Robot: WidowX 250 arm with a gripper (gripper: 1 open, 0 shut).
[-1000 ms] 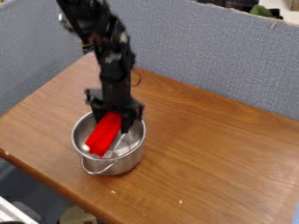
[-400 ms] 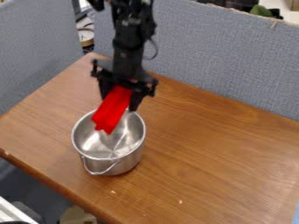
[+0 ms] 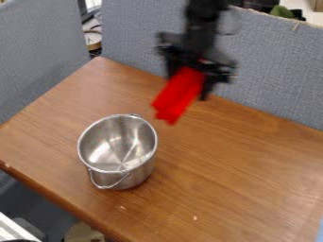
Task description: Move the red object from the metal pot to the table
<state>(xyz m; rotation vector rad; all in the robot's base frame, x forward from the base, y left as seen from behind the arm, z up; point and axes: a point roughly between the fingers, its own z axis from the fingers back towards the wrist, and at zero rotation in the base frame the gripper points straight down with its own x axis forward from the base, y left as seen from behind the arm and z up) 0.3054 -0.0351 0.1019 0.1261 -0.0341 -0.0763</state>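
Gripping the red object [image 3: 180, 95] by its upper end with the gripper [image 3: 190, 74], likely for a clear lower end at set-down. Hanging tilted, clear of the metal pot [image 3: 117, 151], above the table [image 3: 240, 170], presumably bound for bare wood.

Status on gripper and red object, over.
Gripper closed on red object, blurred in view. Object raised, out of metal pot, not yet set on table. Nothing seen blocking the tabletop.
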